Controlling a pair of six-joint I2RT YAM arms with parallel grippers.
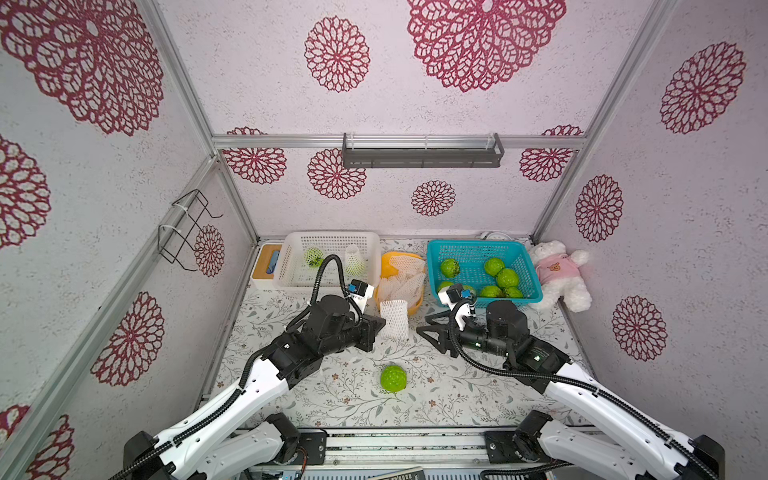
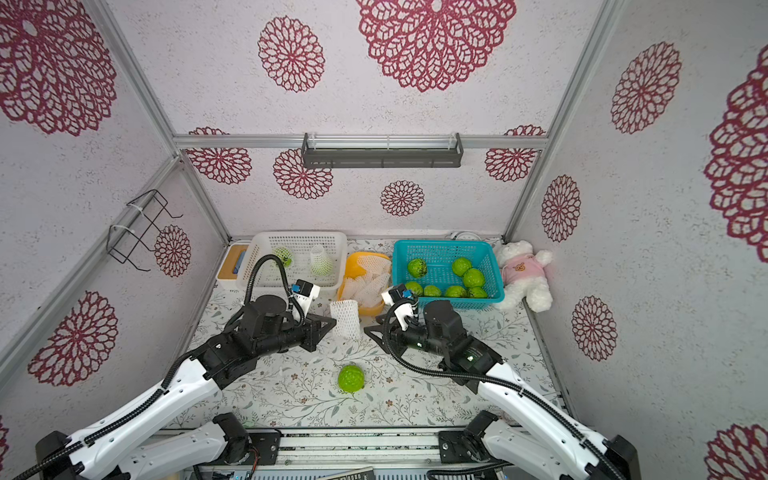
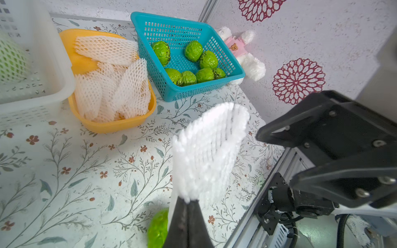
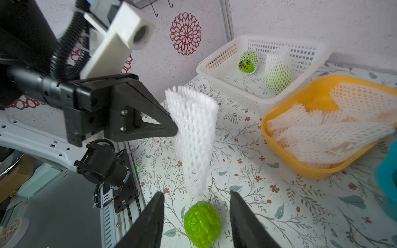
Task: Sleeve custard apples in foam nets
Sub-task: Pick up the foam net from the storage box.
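The left gripper jaws pinch the foam net; the right gripper jaws gape empty beside it. Nipping both walls would likely shut its mouth against the custard apple.

Both top views look down from high above me toward the back wall and take in the whole table. My left wrist camera sits close behind my left pincer and looks past the yellow tub toward the blue basket beside it. My right wrist camera sits close behind my right pincer and looks past the same tub toward the white basket. The wrist views share the tub, the white net before it and one loose green fruit.
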